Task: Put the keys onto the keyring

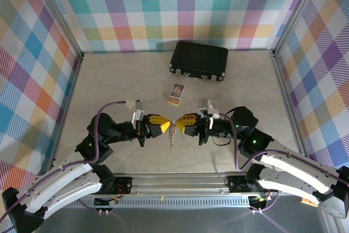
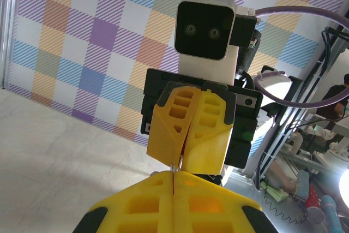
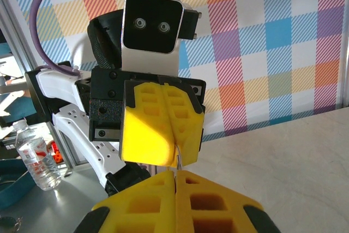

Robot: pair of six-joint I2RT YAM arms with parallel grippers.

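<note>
We see the left jaws and right jaws clamped shut, tip to tip, both pinching the dangling metal keyring [image 1: 172,137]; print on the card [image 1: 175,94] is illegible.

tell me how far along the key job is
Done: the keyring, chain dangling, is lifted. In hand: left gripper and right gripper, both shut, pinch its thin metal tip to tip. Left: confirming the keys are on; too small to tell.
</note>
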